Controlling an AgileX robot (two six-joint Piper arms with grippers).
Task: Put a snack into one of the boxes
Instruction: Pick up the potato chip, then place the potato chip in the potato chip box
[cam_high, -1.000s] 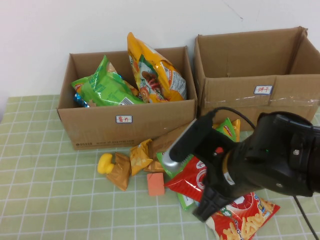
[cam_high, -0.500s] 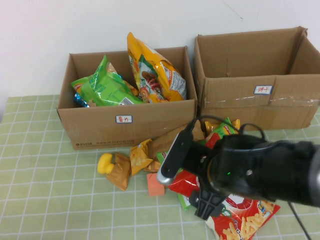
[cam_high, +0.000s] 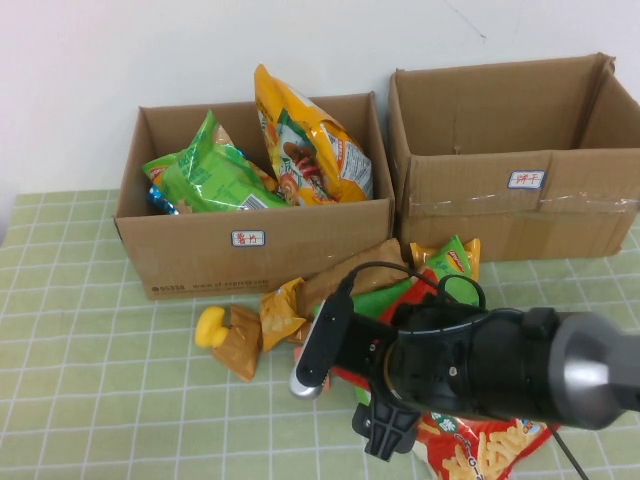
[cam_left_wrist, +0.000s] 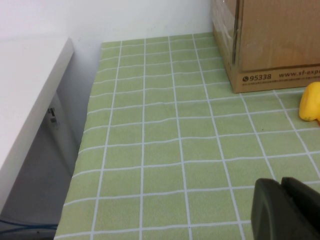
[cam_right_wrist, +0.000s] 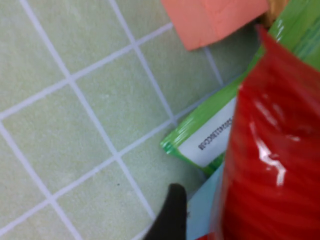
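The red snack bag (cam_high: 490, 445) lies on the green cloth in front of the boxes, mostly covered by my right arm. It fills one side of the right wrist view (cam_right_wrist: 275, 150). My right gripper (cam_high: 390, 425) is low over the bag's edge and open. One black finger (cam_right_wrist: 170, 215) stands just beside the bag without touching it; the other is hidden behind the bag. The lower brown box (cam_high: 200, 255) with the red-character label stands at the back left. My left gripper (cam_left_wrist: 282, 210) is shut and empty over bare cloth, out of the high view.
A green bag (cam_right_wrist: 210, 135) and an orange block (cam_right_wrist: 215, 17) lie beside the red bag. A yellow duck (cam_high: 210, 325) and brown packs (cam_high: 245, 340) lie left of them. Green and orange bags fill the lower box. The taller box (cam_high: 520, 200) stands at the back right.
My right arm has swung left and down over the snack pile, and now covers most of the red bag and the orange block. The bags have not moved.
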